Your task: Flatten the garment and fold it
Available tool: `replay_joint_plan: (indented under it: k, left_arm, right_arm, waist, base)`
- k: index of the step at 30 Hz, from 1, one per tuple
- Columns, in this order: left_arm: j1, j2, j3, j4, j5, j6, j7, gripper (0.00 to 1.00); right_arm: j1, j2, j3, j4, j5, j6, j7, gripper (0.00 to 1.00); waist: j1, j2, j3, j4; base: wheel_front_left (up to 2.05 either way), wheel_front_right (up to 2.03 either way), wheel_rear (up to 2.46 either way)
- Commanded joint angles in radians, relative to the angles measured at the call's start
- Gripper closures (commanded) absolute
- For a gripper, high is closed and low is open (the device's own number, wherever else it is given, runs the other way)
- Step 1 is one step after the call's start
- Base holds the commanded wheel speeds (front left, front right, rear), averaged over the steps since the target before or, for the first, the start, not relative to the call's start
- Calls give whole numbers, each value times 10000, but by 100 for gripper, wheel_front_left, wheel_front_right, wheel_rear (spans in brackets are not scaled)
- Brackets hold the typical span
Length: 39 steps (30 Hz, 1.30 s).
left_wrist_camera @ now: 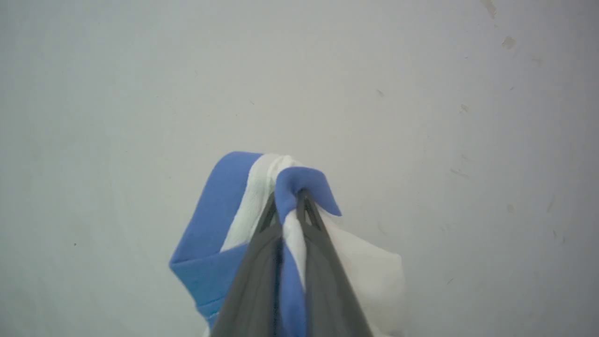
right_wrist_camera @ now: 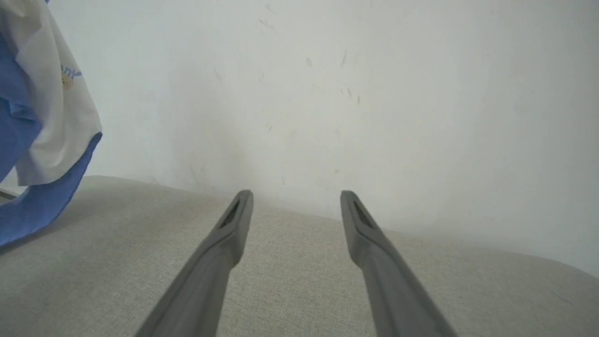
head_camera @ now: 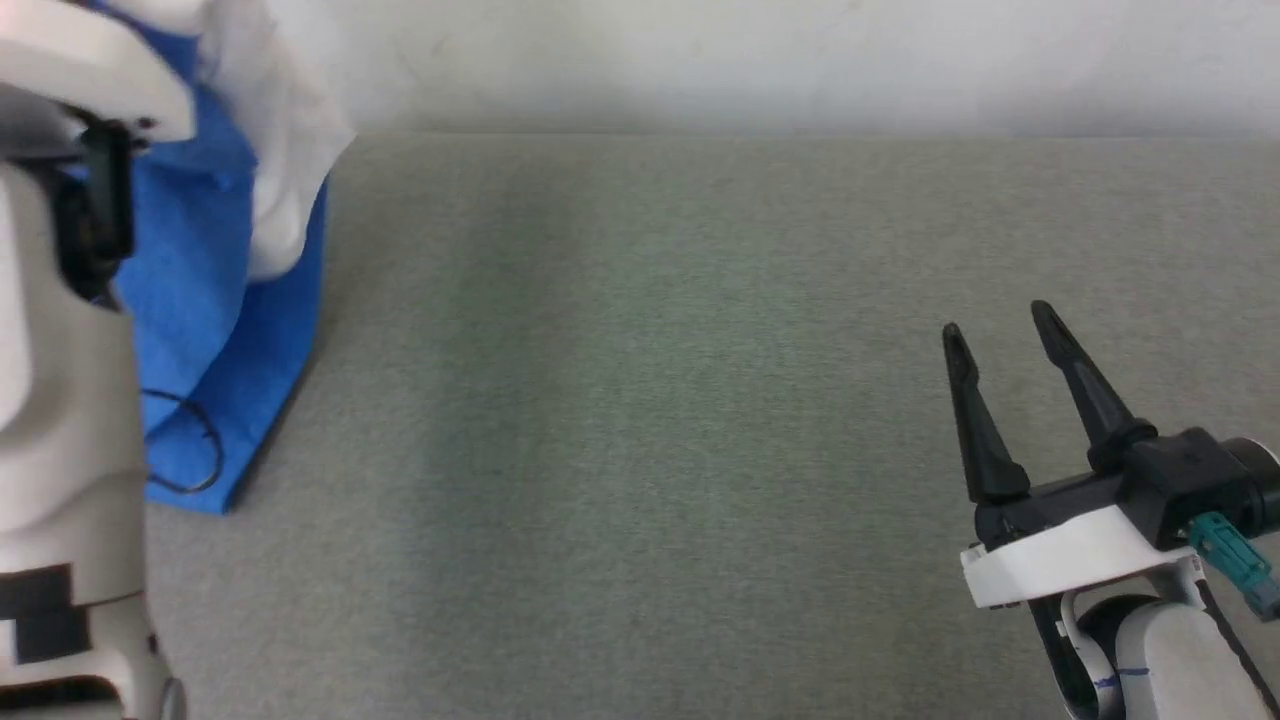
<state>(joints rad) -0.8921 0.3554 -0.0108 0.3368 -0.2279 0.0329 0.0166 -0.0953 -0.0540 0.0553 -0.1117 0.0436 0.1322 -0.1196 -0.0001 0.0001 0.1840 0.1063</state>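
Gripping the garment [left_wrist_camera: 220, 220] in the left tool [left_wrist_camera: 292, 199], shut tight on a bunched pinch where blue band and white body fold over the fingertips. Holding it raised at the far left of the grey surface [head_camera: 650, 400], in front of the pale wall [head_camera: 700, 60], with blue cloth trailing down to the surface or just above it; cannot tell which. Poised with the right tool [head_camera: 995, 318] spread wide and empty, raised over the right side of the surface, well apart from the cloth. Likely to go wrong first at the pinch itself: thin jersey gathered in several layers, apt to creep out from between narrow fingers under a tug or a shake and drop in a heap. Equally risky to lay down as it hangs: held by one bunched point, apt to land twisted, with a sleeve trapped under the body and no flat outline to fold. Hard also to pick out a second corner from here, with hem and sleeve draped together; easy to catch two layers at once with the right tool, or to snag the thin dark loop [head_camera: 217, 450], perhaps a cable, lying against the blue. Worth minding the long reach across as well.
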Motion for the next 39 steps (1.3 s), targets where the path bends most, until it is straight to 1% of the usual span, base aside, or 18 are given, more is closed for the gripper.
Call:
replay_joint_plan:
  k: [1,2,3,6,11,14,16,18,22,26,29,30,31,32,33,36,39]
  left_arm:
    - [-149,-93,-50,-72,51,-67,-82,100]
    - [-196,-412,-316,-538,36,-150,-349,100]
    - [-196,-412,-316,-538,36,-150,-349,100]
    - [-193,-958,-832,-1258,-5,-311,-541,100]
    - [-48,-2054,-1777,-2311,-345,-637,-524,100]
    - [310,-2470,-2367,-2794,-472,-741,-431,100]
    - [838,-2625,-2671,-3013,-559,-668,-360,100]
    - [1713,-2723,-2887,-3026,-687,-476,-295,100]
    - [3940,-2795,-3134,-2468,-909,-4,-388,100]
    - [5871,-2761,-3070,-1540,-940,393,-1383,100]
    - [6756,-2774,-3074,-594,-1107,392,-1925,100]
    - [6980,-2785,-3124,-258,-1169,354,-1969,94]
    - [7164,-2815,-3110,-8,-1330,311,-2038,75]
    - [7283,-2842,-3116,195,-1441,281,-2109,54]
    - [7337,-2870,-3113,301,-1513,280,-2230,0]
    - [7322,-2938,-3069,186,-1641,247,-2594,0]
    - [7223,-2974,-2977,-440,-1542,163,-2756,0]
  right_arm:
    - [71,26,-19,-2,-55,-15,-67,0]
    - [110,31,-132,8,36,-15,-84,0]
    - [110,31,-132,8,36,-15,-84,0]
    - [156,34,-253,16,171,-15,-110,0]
    - [293,35,-537,4,280,-15,-100,0]
    - [421,36,-670,-17,307,-15,-68,0]
    - [500,36,-722,-59,323,-15,-60,0]
    - [572,36,-766,-87,368,-15,-63,0]
    - [678,36,-813,-93,450,-15,-80,0]
    - [730,37,-791,-56,478,-15,-103,0]
    - [769,37,-765,0,432,-15,-72,0]
    - [785,37,-716,25,407,-15,-49,0]
    - [790,37,-649,36,384,-15,-23,0]
    - [795,37,-607,38,379,-15,-8,0]
    - [807,37,-608,37,371,-15,3,0]
    - [894,37,-621,28,308,-15,45,0]
    - [1028,37,-584,-8,269,-15,113,0]
  waist:
    - [1,-1,-397,-659]
    - [1,-1,-462,-1017]
    - [1,-1,-462,-1017]
    - [1,-1,-517,-1571]
    - [1,-1,-526,-2309]
    - [1,-1,-534,-2624]
    - [1,-1,-500,-2785]
    - [1,-1,-464,-2907]
    - [1,-1,-338,-3051]
    - [1,-1,-274,-3076]
    - [1,-1,-330,-2933]
    - [1,-1,-381,-2900]
    - [1,-1,-406,-2879]
    - [1,-1,-440,-2838]
    - [1,-1,-483,-2775]
    - [1,-1,-679,-2569]
    - [1,-1,-849,-2394]
  base:
    - [0,0,0]
    - [0,0,0]
    - [0,0,0]
    - [0,0,0]
    - [0,0,0]
    - [0,0,0]
    - [0,0,0]
    - [0,0,0]
    - [0,0,0]
    - [0,0,0]
    - [0,0,0]
    - [0,0,0]
    - [0,0,0]
    - [0,0,0]
    - [0,0,0]
    - [0,0,0]
    - [0,0,0]
